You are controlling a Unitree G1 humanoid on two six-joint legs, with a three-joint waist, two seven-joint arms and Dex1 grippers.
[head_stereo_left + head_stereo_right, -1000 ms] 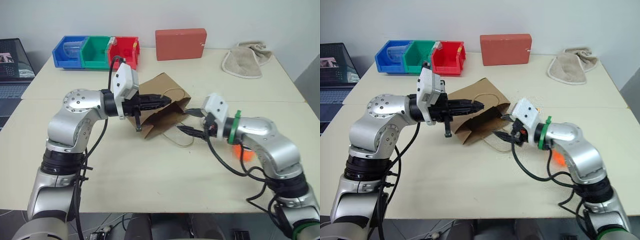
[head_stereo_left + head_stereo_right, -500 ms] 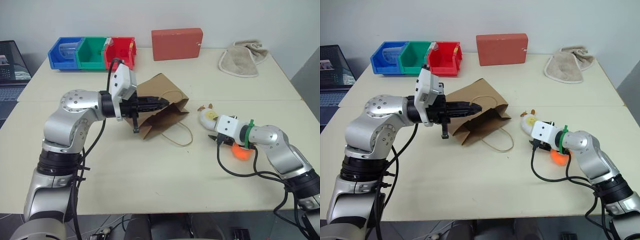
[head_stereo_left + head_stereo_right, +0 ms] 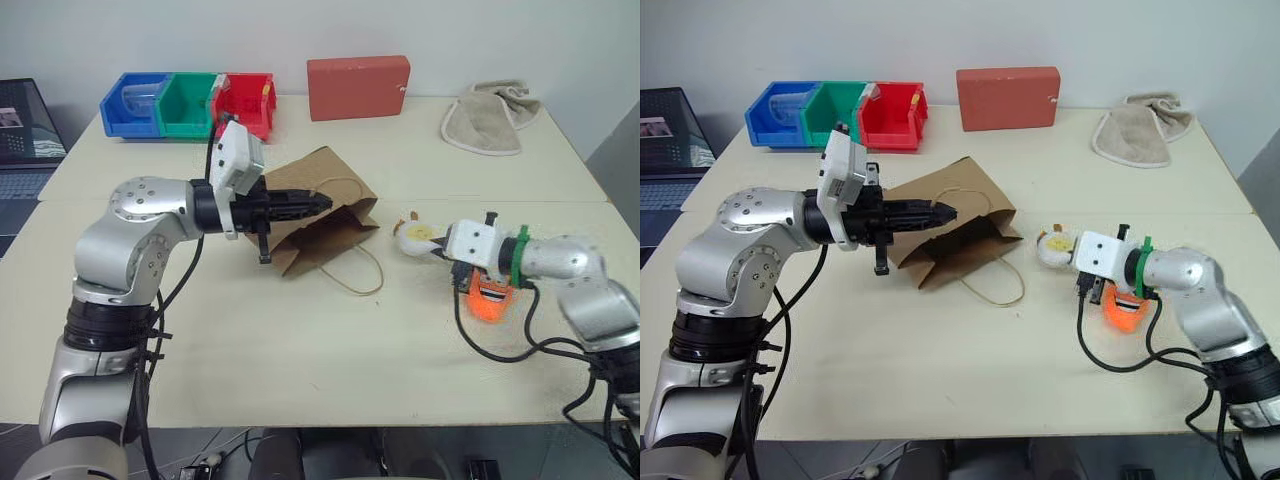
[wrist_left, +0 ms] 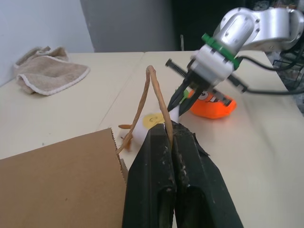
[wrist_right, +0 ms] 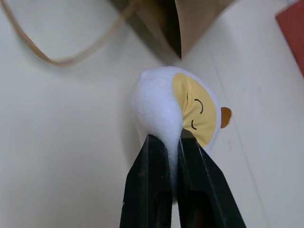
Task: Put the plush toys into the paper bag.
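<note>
The brown paper bag (image 3: 322,228) lies on its side mid-table, mouth toward the right. My left gripper (image 3: 318,203) is shut on one of its loop handles (image 4: 151,90) and holds that edge up. The second handle (image 3: 366,276) lies flat on the table. To the right of the bag, the white egg-shaped plush toy (image 3: 414,238) with a yellow face rests on the table, and my right gripper (image 5: 173,138) is shut on its white side. The orange carrot plush toy (image 3: 489,304) lies just under my right wrist.
A red-brown block (image 3: 358,87) and blue, green and red bins (image 3: 190,102) stand along the far edge. A beige towel (image 3: 488,122) lies at the far right. A laptop (image 3: 22,135) sits off the table's left side.
My right gripper drew back from the bag's mouth to the right, reached the white egg toy and shut on it. The left gripper kept its hold on the handle.
</note>
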